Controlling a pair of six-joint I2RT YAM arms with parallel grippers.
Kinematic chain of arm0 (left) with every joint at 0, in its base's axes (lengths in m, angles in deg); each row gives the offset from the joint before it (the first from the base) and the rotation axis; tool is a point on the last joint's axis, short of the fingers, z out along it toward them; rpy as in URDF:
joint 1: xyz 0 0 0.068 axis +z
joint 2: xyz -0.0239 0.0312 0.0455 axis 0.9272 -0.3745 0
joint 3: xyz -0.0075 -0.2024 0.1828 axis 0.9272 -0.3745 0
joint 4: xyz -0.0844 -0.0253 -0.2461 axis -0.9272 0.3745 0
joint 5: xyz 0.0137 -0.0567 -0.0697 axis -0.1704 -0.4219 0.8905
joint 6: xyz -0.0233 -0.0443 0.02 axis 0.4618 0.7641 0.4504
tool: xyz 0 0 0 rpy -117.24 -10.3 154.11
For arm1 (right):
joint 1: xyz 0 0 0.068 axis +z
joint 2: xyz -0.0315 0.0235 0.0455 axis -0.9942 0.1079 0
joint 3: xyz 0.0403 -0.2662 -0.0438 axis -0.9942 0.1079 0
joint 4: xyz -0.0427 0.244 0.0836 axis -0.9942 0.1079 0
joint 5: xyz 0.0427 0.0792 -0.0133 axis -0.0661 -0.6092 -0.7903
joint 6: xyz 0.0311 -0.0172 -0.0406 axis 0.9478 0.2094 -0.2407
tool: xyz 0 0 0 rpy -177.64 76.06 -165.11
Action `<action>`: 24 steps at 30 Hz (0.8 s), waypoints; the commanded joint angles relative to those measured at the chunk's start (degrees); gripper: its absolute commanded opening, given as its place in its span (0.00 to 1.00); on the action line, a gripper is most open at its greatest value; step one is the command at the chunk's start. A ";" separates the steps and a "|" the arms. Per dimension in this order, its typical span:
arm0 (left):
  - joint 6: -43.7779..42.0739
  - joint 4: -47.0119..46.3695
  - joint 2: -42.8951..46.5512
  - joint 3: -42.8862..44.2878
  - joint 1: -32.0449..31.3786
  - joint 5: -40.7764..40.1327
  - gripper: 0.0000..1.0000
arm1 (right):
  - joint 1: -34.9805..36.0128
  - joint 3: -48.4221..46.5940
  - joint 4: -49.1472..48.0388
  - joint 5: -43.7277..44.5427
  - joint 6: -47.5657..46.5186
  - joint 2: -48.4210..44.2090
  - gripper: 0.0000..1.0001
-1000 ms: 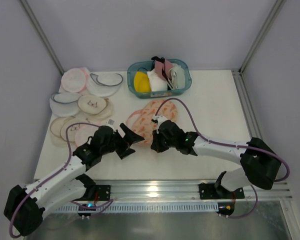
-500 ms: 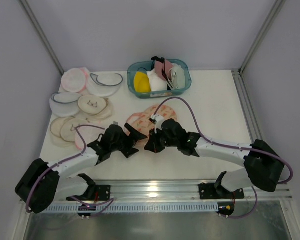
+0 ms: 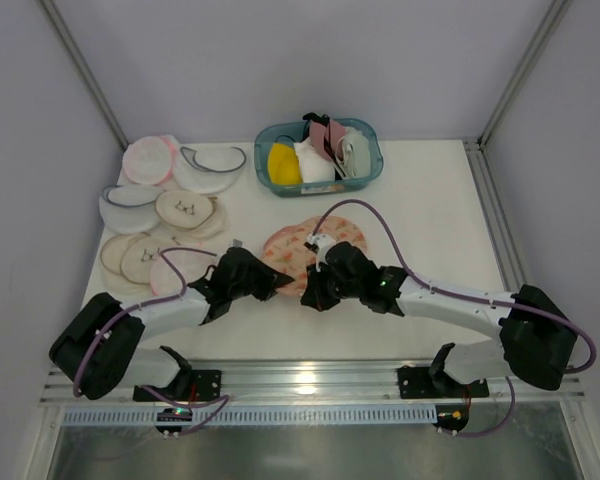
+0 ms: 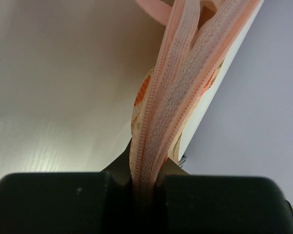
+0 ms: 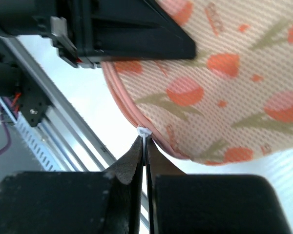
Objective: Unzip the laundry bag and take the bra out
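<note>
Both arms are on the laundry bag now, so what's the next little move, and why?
Probably draw the right fingers along the pink trim: they pinch the white zipper pull, while the left fingers clamp the laundry bag by its edge, bracing it.

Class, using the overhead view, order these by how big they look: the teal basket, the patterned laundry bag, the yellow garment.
1. Teal basket and laundry bag: about alike; the bag is partly covered, so unranked.
2. Yellow garment: clearly smallest.
</note>
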 commanded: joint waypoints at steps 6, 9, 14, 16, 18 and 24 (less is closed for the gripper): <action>-0.54 -4.46 -1.99 2.56 0.12 0.94 0.04 | -0.02 -1.36 14.14 15.07 -0.64 -3.83 0.04; -0.63 -6.30 -2.78 2.74 0.12 2.08 0.46 | -0.02 -1.36 15.63 17.09 -0.29 -3.74 0.04; -0.72 -6.92 -3.31 3.00 0.12 2.96 0.95 | -0.02 -1.01 16.60 18.59 -0.29 -4.00 0.04; -1.07 -6.14 -2.88 3.26 0.03 3.14 1.00 | 0.07 -1.09 17.83 20.25 -0.20 -3.92 0.04; -1.33 -5.08 -2.52 3.35 0.03 3.49 0.99 | -0.02 -1.36 19.93 22.09 -0.11 -4.26 0.04; -1.95 -1.13 1.60 3.00 0.12 4.02 0.99 | -0.89 -3.99 30.82 35.01 4.45 -4.53 0.04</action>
